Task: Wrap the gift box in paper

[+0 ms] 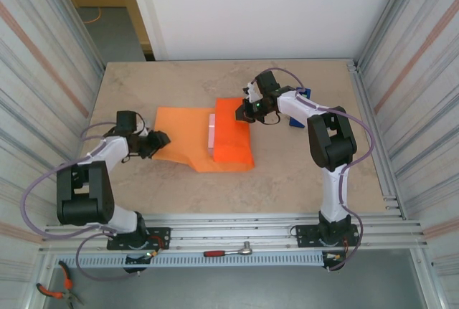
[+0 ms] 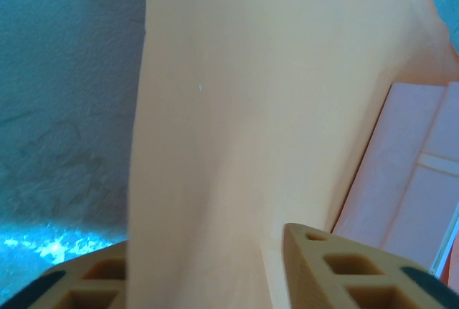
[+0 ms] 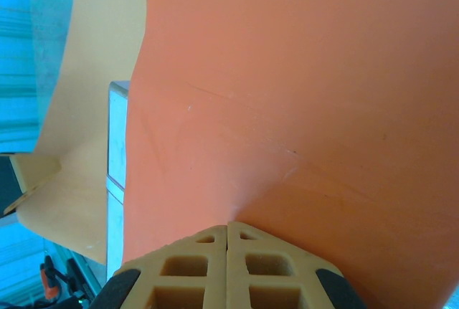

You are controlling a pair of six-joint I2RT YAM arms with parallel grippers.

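Right claw clenched on the paper, flap lying over the gift box.
Left claw parted, astride the sheet's left edge on the desk.

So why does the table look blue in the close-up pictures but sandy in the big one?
Top external view: even light, the table looks beige. Left wrist view: a colour cast turns the table teal and the paper pale peach, a bit soft. Right wrist view: the same teal cast at the left edge, yet the paper shows deep orange, creases sharp.
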